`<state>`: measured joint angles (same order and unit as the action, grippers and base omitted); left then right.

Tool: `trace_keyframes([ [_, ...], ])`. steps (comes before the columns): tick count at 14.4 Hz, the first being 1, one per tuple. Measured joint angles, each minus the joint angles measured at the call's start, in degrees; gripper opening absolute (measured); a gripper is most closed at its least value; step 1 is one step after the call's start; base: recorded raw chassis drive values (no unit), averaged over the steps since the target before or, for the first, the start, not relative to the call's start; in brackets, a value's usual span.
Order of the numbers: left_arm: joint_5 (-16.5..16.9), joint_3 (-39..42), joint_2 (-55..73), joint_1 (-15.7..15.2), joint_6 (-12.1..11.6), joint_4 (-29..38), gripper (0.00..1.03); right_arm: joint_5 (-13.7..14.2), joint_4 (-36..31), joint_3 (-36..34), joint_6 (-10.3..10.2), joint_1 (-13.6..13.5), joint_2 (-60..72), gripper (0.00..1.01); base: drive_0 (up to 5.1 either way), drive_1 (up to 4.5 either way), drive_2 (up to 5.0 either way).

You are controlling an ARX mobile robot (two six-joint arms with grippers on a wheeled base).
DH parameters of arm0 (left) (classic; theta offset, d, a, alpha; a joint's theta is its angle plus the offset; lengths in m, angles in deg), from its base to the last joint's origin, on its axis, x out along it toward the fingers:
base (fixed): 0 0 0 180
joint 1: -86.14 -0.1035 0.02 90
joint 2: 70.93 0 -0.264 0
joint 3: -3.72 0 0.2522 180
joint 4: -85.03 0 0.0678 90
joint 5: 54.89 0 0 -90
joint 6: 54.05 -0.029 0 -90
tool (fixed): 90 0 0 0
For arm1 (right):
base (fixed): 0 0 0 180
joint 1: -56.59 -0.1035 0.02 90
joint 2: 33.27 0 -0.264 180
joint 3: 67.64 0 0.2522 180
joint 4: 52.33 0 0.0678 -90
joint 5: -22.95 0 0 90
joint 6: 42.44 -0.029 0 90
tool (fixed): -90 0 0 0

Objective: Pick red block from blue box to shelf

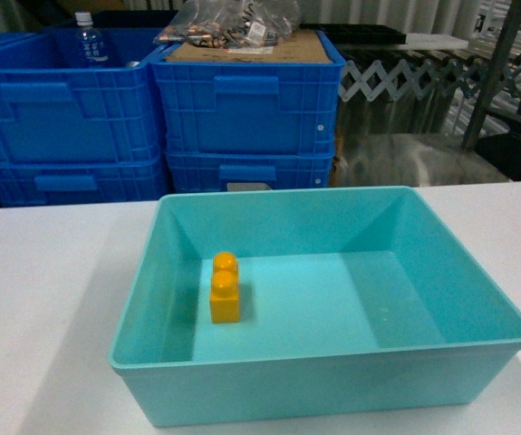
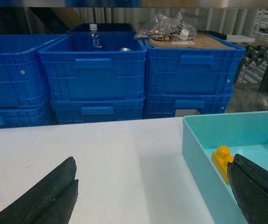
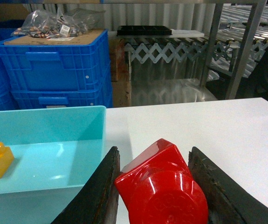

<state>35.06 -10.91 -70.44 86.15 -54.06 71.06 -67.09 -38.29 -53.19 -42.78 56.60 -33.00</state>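
Note:
The red block (image 3: 164,186) is clamped between the black fingers of my right gripper (image 3: 154,150), stud end toward the camera. It hangs over the white table just right of the blue box (image 3: 45,110). The block and both grippers are out of the head view. In that view the blue box (image 1: 332,355) holds only a yellow-orange two-stud brick (image 1: 225,288). My left gripper (image 2: 154,161) is open and empty, high over the table at the box's left wall (image 2: 194,149). Steel uprights of the shelf (image 3: 211,42) rise behind the table.
Stacked dark blue ribbed crates (image 1: 242,109) stand behind the table, one holding a water bottle (image 1: 89,38), another a cardboard sheet with bagged parts (image 1: 228,23). A folded metal conveyor (image 3: 171,49) stands at the back right. The white table (image 3: 227,126) stretches right of the box.

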Motion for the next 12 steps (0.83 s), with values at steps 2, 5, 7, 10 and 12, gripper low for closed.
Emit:
trace_keyframes([
  [2, 0.0, 0.0, 0.0, 0.0, 0.0, 0.0, 0.98, 0.0, 0.0, 0.0, 0.0, 0.0, 0.0, 0.37, -1.6, -1.65, -1.6],
  [5, 0.0, 0.0, 0.0, 0.0, 0.0, 0.0, 0.98, 0.0, 0.0, 0.0, 0.0, 0.0, 0.0, 0.37, -1.6, -1.64, -1.6],
  [7, 0.0, 0.0, 0.0, 0.0, 0.0, 0.0, 0.98, 0.0, 0.0, 0.0, 0.0, 0.0, 0.0, 0.37, -1.5, -1.52, -1.5],
  [10, 0.0, 0.0, 0.0, 0.0, 0.0, 0.0, 0.98, 0.0, 0.0, 0.0, 0.0, 0.0, 0.0, 0.37, -1.6, -1.61, -1.6],
  [12, 0.0, 0.0, 0.0, 0.0, 0.0, 0.0, 0.98, 0.0, 0.0, 0.0, 0.0, 0.0, 0.0, 0.37, -1.7, -1.66, -1.7],
])
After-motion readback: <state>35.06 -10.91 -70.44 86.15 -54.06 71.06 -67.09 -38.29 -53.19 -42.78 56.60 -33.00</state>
